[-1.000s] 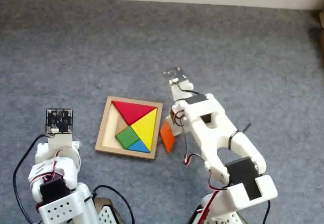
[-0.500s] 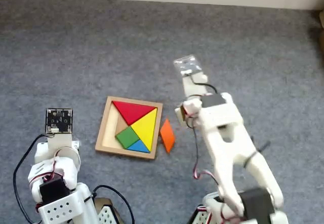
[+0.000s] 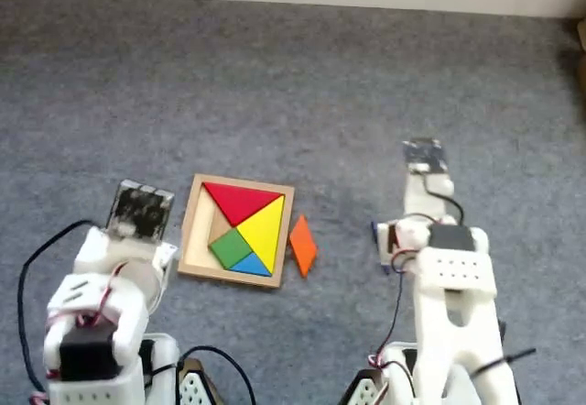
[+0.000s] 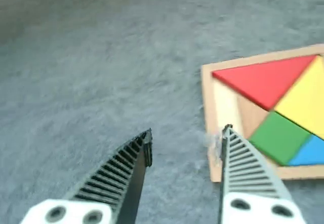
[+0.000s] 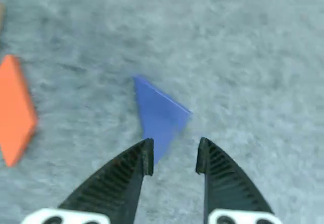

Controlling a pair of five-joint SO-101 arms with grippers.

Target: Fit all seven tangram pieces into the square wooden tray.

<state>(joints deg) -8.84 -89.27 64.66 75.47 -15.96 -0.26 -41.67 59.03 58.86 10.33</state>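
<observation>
The square wooden tray (image 3: pixel 189 229) lies on the grey carpet and holds a red triangle (image 3: pixel 238 200), a yellow triangle (image 3: pixel 265 228), a green square (image 3: pixel 229 247) and a light blue triangle (image 3: pixel 249 264). Bare wood shows at its left side (image 4: pixel 227 104). An orange parallelogram (image 3: pixel 302 245) lies on the carpet just right of the tray. A dark blue triangle (image 5: pixel 160 113) lies farther right, with my right gripper (image 5: pixel 174 150) open just over its near corner. My left gripper (image 4: pixel 187 135) is open above the carpet at the tray's (image 4: pixel 206 107) left edge.
Grey carpet spreads all around the tray. The left arm (image 3: pixel 119 263) stands left of the tray and the right arm (image 3: pixel 449 277) to its right. A pale wall strip runs along the far edge.
The right arm has swung away from the tray's right side and now sits farther right over the dark blue triangle. The left arm has moved forward and right, toward the tray's left edge.
</observation>
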